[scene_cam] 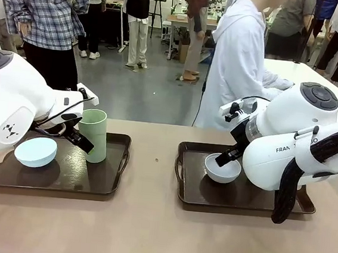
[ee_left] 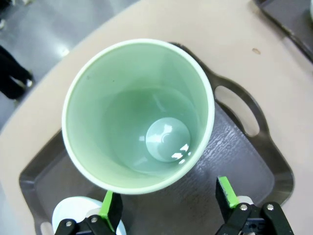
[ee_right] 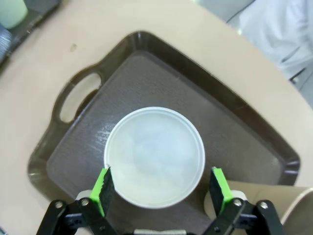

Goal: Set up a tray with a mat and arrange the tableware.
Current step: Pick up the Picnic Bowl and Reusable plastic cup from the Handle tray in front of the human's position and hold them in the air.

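Tan table point(scene_cam: 147, 232); left pincer point(ee_left: 167, 198) released by green tumbler point(ee_left: 137, 117); right pincer point(ee_right: 161, 188) released over white bowl point(ee_right: 154, 152), arm point(scene_cam: 286, 156) marked "FRAN"

Front view: fixed, on robot's side, faces across table point(scene_cam: 147, 232) toward far side; mid distance, takes in both trays. Left wrist view: looks steeply down, close over light green tumbler point(ee_left: 139, 115) on left tray point(ee_left: 244, 161); shares both with front view. Right wrist view: looks down, close over greyish white bowl point(ee_right: 154, 156) on right tray point(ee_right: 234, 132), shared with front view; pale green blur in top-left corner possibly that tumbler.
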Controlling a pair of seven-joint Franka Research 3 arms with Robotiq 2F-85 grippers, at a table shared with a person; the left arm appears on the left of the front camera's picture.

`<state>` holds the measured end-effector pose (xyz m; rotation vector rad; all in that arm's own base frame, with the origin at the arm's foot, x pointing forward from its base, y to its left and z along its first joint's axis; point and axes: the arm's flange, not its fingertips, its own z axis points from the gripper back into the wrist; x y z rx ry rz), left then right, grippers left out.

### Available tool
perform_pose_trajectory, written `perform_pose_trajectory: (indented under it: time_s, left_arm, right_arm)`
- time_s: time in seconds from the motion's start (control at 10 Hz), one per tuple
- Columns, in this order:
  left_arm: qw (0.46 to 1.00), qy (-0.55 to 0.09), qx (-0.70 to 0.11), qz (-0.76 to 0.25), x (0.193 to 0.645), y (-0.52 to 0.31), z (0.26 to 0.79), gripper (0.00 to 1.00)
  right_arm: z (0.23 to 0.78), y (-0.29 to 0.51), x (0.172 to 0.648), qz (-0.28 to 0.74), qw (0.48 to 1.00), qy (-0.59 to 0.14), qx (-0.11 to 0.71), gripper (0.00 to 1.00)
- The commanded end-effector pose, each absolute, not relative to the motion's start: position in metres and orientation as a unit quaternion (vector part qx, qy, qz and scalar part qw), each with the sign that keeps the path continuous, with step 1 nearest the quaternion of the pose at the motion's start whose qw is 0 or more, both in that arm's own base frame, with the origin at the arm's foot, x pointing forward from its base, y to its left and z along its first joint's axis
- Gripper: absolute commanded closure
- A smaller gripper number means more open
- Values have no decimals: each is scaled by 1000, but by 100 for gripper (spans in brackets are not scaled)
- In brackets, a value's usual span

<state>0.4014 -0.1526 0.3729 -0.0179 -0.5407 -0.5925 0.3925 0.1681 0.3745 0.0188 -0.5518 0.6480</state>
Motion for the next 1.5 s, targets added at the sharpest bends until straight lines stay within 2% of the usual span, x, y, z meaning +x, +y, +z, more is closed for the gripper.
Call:
perform_pose_trajectory:
  time_s: [0.0,0.2,0.4,0.6,0.7,0.8,0.9,1.2,1.4]
  left_arm:
    - [936,-228,16,-269,369,-152,385,0]
    - [944,-158,11,-290,327,-152,395,0]
    - [946,-107,-23,-307,278,-145,405,0]
    - [957,-94,-48,-271,238,-132,398,0]
    - [962,-103,-47,-249,229,-124,396,0]
    - [949,-88,-32,-300,311,-175,434,0]
    - [949,-88,-32,-300,311,-175,434,0]
    - [951,-84,-39,-293,305,-173,441,0]
    - [944,-94,-141,-282,311,-132,464,0]
  right_arm:
    - [392,181,363,309,923,-230,12,0]
    - [403,187,324,292,938,-187,25,0]
    - [404,181,264,274,954,-113,-35,0]
    - [394,158,203,230,968,-72,-71,0]
    - [386,149,188,212,973,-71,-63,0]
    - [381,146,193,227,965,-91,-99,0]
    - [436,200,264,230,968,-67,-73,0]
    - [446,198,253,226,968,-68,-84,0]
    - [473,139,258,181,980,-73,32,0]
